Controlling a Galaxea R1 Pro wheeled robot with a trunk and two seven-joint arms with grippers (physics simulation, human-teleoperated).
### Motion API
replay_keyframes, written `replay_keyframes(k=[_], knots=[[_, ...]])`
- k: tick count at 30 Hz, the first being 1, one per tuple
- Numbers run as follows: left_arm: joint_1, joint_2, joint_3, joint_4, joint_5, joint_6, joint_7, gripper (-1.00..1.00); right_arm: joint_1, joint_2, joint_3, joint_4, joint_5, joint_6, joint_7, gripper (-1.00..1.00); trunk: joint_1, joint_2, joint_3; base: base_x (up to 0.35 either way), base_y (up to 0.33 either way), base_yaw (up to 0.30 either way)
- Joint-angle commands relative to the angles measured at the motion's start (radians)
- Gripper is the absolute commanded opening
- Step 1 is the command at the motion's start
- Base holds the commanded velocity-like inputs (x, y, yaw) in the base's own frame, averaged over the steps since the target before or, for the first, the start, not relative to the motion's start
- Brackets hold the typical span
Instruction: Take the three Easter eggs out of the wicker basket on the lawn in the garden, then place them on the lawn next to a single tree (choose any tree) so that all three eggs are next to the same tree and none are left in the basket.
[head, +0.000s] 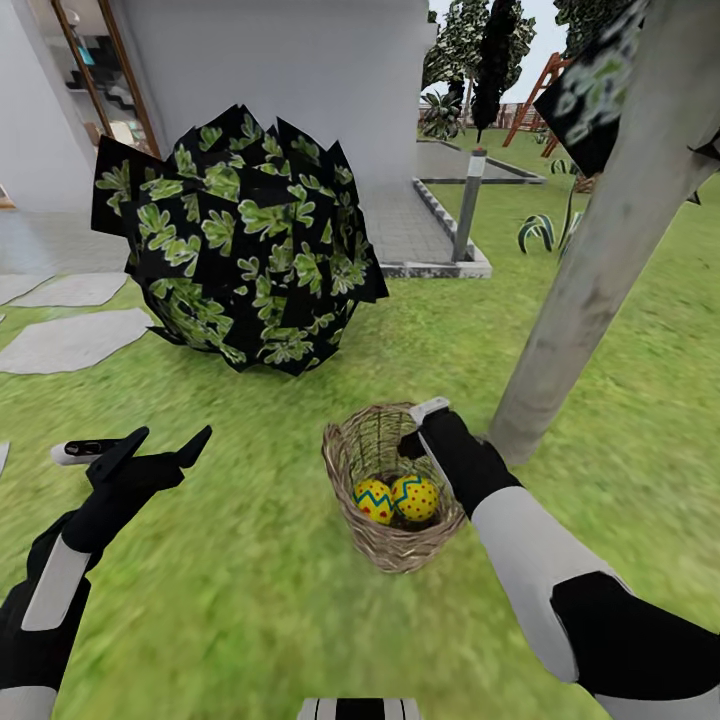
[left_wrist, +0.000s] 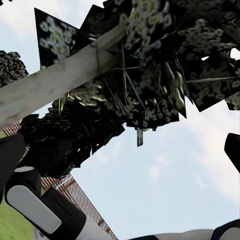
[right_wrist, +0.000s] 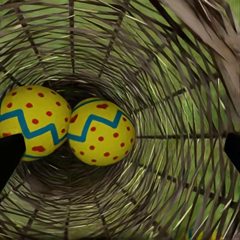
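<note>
The wicker basket stands upright on the lawn, close to the foot of the tree's pale trunk. Two Easter eggs rest inside, yellow with blue zigzags and red dots. In the right wrist view the same eggs lie side by side deep in the basket. My right gripper is at the basket's mouth, open, with nothing between its fingers. A third egg is hidden from me. My left gripper hovers open over the grass, left of the basket.
A round black-and-green bush stands behind the basket. Grey paving slabs lie at the left, with a house wall and a short post beyond. The left wrist view looks up at trunk, canopy and sky.
</note>
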Motion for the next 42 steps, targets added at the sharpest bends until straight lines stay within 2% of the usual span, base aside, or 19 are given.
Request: replay_keyframes(k=[1,5,8,10,11,14,24,29,36,42], knots=[[0.0,-0.001,-0.001,0.0,0.002,0.009,-0.001,1.0,0.0,0.001,0.009,0.0,0.008,0.008,0.006,1.0,0.0,0.0,-0.001,0.009,0.0,0.0],[0.0,-0.003,-0.002,-0.001,0.002,0.01,0.0,1.0,-0.001,0.006,0.026,0.005,0.007,0.01,0.007,1.0,0.0,0.0,-0.001,0.004,0.0,0.0],[0.0,-0.003,-0.002,-0.001,0.002,0.01,0.0,1.0,-0.001,0.006,0.073,0.006,0.007,0.01,0.014,1.0,0.0,0.0,-0.001,0.0,0.0,0.0],[0.0,-0.002,-0.001,0.0,0.002,0.009,0.0,1.0,-0.001,0.004,0.102,0.006,0.008,0.011,0.056,1.0,0.0,0.0,-0.001,0.0,0.0,0.0],[0.0,-0.002,-0.001,0.0,0.002,0.01,0.0,1.0,-0.003,-0.001,0.116,0.001,0.011,0.027,0.118,1.0,0.0,-0.001,-0.005,0.0,0.0,0.0],[0.0,-0.002,-0.001,0.0,0.002,0.009,0.0,1.0,-0.003,-0.003,0.12,-0.004,0.017,0.044,0.141,1.0,0.002,-0.001,-0.016,0.0,0.0,0.0],[0.0,-0.002,-0.002,0.0,0.002,0.01,0.0,1.0,-0.005,-0.004,0.121,0.002,0.016,0.052,0.142,1.0,0.006,-0.004,-0.055,0.0,0.0,0.0],[0.0,-0.002,-0.002,0.002,0.002,0.01,0.0,1.0,-0.005,-0.004,0.121,-0.002,0.02,0.052,0.14,1.0,0.006,-0.004,-0.055,0.0,0.0,0.0],[0.0,-0.003,-0.002,0.012,0.003,0.01,-0.001,1.0,-0.013,-0.004,0.121,0.004,0.047,0.052,0.14,1.0,0.006,-0.004,-0.055,0.012,-0.001,0.0],[0.0,-0.003,-0.002,0.014,0.002,0.01,0.0,1.0,-0.014,-0.004,0.125,0.007,0.05,0.052,0.14,1.0,0.006,-0.004,-0.055,0.276,-0.056,0.0]])
